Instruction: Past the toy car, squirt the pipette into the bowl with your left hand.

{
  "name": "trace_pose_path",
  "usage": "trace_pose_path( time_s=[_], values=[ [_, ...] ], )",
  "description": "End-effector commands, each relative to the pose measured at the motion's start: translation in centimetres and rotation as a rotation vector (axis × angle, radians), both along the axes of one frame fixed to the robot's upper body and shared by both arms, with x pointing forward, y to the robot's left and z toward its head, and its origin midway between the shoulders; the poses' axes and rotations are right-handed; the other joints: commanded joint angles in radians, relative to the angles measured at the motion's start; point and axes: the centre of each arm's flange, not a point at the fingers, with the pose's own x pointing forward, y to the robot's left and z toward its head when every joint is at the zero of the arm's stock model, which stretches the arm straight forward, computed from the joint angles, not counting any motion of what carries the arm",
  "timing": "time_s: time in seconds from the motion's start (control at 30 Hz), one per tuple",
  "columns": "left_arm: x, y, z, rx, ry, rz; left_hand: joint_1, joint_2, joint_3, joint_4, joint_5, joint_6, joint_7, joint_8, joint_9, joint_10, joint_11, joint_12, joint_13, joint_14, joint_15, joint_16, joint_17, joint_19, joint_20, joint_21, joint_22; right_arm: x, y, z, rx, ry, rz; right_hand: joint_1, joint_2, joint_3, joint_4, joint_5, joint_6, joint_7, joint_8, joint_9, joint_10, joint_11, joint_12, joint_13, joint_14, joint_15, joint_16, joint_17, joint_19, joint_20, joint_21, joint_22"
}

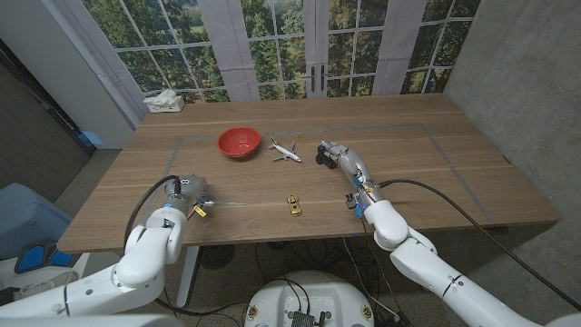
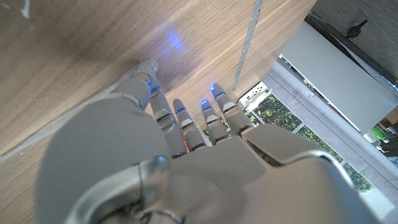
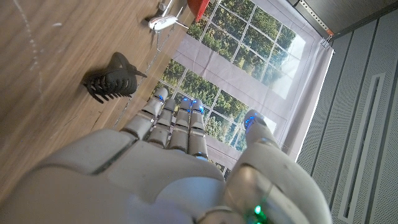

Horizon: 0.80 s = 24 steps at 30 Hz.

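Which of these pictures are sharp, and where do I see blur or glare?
Head view: evenly lit and sharp, red bowl and toy car crisp. Left wrist view: left hand soft, a bluish glare spot on the table. Right wrist view: windows bright, right hand near and slightly blurred.

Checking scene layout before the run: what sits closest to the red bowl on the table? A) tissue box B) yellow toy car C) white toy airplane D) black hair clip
C: in the head view the white toy airplane lies just beside the red bowl, while the yellow toy car sits much nearer the table's front edge.
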Motion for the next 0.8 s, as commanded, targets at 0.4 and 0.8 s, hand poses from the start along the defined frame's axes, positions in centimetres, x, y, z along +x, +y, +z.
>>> trace_pose_path(
  time_s=[0.4, 0.8],
  values=[
    [-1.8, -0.1, 2.7, -0.014, -0.167, -0.007, 0.017, -0.006, -0.015, 0.002, 0.006, 0.004, -0.003, 0.004, 0.003, 0.010, -0.002, 0.004, 0.002, 0.037, -0.106, 0.007, 0.004, 0.025, -0.001, 0.009, 0.007, -0.9, -0.5, 0.2, -0.027, -0.002, -0.054, 0.015, 0.015, 0.006, -0.016, 0.009, 0.002, -0.012, -0.007, 0.002, -0.006, -0.013, -0.003, 0.005, -0.004, -0.007, -0.001, 0.006, -0.013, 0.026, -0.007, 0.004],
    [-1.7, 0.0, 4.2, 0.009, -0.206, -0.008, 0.021, -0.008, -0.022, 0.003, 0.006, 0.006, -0.004, 0.004, 0.005, 0.015, -0.002, 0.002, 0.002, 0.049, -0.114, 0.007, 0.004, 0.030, -0.003, 0.010, 0.008, -1.6, -0.7, 1.2, -0.098, -0.003, -0.105, 0.033, 0.020, 0.009, -0.022, 0.014, -0.010, -0.025, -0.011, 0.002, -0.033, -0.031, -0.011, 0.005, -0.028, -0.012, -0.010, 0.009, -0.032, 0.041, -0.012, 0.006]
  ],
)
